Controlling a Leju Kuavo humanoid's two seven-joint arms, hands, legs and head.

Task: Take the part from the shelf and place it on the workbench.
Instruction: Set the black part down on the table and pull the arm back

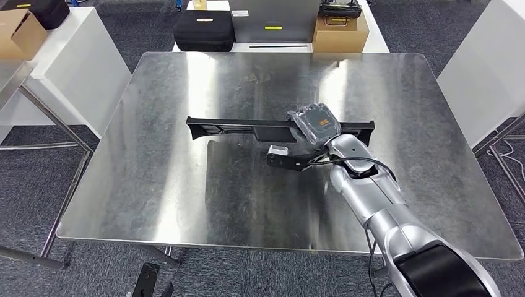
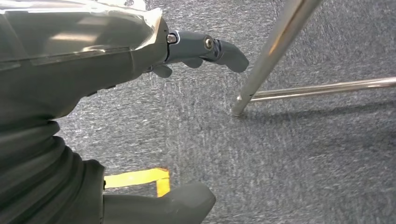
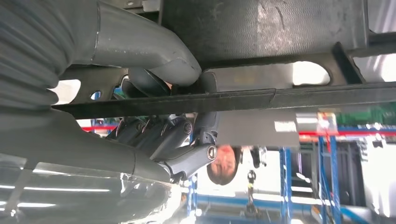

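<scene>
A long black part (image 1: pixel 235 127) lies crosswise over the middle of the steel workbench (image 1: pixel 186 204). I cannot tell whether it touches the surface. My right hand (image 1: pixel 316 127) grips it near its right end, back of the hand up. In the right wrist view the thumb (image 3: pixel 154 51) presses one face of the part (image 3: pixel 280 28) while the fingers (image 3: pixel 187 156) curl around its thin edge from the other side. My left hand (image 2: pixel 93 60) hangs beside the bench over the carpet, fingers (image 2: pixel 219 46) apart and holding nothing.
Behind the workbench stand a black case (image 1: pixel 204 30) and a cardboard box (image 1: pixel 339 31). White tables flank it on the left (image 1: pixel 80 55) and right (image 1: pixel 483 80). A steel table leg (image 2: pixel 271 51) is near my left hand. A person (image 3: pixel 226 168) stands beyond the bench.
</scene>
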